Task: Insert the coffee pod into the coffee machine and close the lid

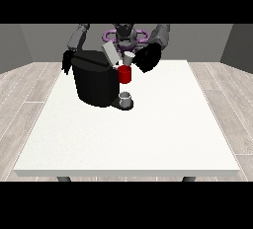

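Reaching over the far edge of the white table (148, 139), the robot's two black hands are shown. At the view's left, one hand (66, 61) is seen behind the black coffee machine (95, 82) — whether its fingers are open or curled cannot be told. The grey lid (110, 53) is raised and tilted above the red brewing head (125, 74); a grey cup (126, 98) stands below. The pale coffee pod (128, 58) is held just above the red part by the hand at the view's right (147, 58), its fingers closed about it.
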`<state>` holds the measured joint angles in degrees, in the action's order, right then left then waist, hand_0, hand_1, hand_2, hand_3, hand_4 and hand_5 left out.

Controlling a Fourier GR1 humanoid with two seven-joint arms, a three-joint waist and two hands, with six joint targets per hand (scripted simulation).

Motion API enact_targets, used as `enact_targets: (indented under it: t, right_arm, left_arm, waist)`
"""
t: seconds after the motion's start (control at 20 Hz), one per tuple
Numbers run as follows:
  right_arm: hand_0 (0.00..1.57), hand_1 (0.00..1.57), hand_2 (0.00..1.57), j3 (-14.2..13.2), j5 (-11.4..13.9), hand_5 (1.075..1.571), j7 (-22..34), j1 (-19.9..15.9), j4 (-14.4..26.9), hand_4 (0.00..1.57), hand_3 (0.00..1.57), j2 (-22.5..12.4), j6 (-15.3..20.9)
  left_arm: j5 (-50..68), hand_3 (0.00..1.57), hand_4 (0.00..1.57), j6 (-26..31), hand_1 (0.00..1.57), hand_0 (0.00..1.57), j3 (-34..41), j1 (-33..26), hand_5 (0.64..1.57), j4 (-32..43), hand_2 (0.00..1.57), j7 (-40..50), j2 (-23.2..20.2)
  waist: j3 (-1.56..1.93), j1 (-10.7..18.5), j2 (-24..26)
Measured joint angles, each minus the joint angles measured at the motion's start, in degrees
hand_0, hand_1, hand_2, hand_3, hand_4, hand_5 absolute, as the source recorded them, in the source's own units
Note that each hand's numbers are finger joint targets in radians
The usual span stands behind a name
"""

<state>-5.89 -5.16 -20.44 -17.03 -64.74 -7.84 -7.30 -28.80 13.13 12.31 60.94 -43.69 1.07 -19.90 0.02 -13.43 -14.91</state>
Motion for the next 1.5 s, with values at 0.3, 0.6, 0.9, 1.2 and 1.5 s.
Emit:
enact_targets:
  t: [0.3, 0.6, 0.9, 1.2, 1.5]
  right_arm:
    - [0.0, 0.0, 0.0, 0.4, 0.2, 1.571, -0.6, -2.5, 0.8, 0.27, 0.0, 0.3, -0.5]
    - [0.0, 0.0, 0.0, -0.7, -0.2, 1.571, -0.7, -4.7, 2.6, 0.27, 0.0, -0.9, -1.1]
    - [0.0, 0.0, 0.0, -1.0, 0.2, 1.571, -0.2, -6.8, 4.4, 0.26, 0.0, -1.1, -0.8]
    - [0.0, 0.0, 0.0, -1.5, 0.6, 1.571, -1.4, -8.7, 7.1, 0.26, 0.0, -1.0, -0.2]
    - [0.0, 0.0, 0.0, -4.2, -1.1, 1.571, -3.1, -8.0, 10.8, 0.32, 0.0, -2.3, -1.1]
  left_arm:
    - [1.0, 1.36, 0.63, 0.3, 1.44, 1.44, 1.5, 3.5, 1.571, 1.8, 1.47, 0.8, -1.7]
    - [0.4, 1.4, 0.7, 1.4, 1.48, 1.48, 1.0, 5.0, 1.571, 2.5, 1.5, -1.1, -4.2]
    - [-0.4, 1.37, 0.6, 0.0, 1.39, 1.39, 0.7, 6.5, 1.571, 3.1, 1.44, -0.2, -4.4]
    - [-0.9, 1.26, 0.55, -1.2, 1.37, 1.37, 0.3, 8.4, 1.571, 3.1, 1.38, 0.3, -4.1]
    - [2.7, 0.0, 0.0, -0.9, 0.0, 0.0, 1.1, 5.3, 1.571, 1.3, 0.0, -3.8, 0.6]
  waist:
    - [0.0, -0.9, -2.4]
    - [0.04, -1.0, -4.9]
    - [0.02, -1.3, -5.4]
    - [0.01, -1.3, -6.7]
    - [0.01, 2.2, -4.8]
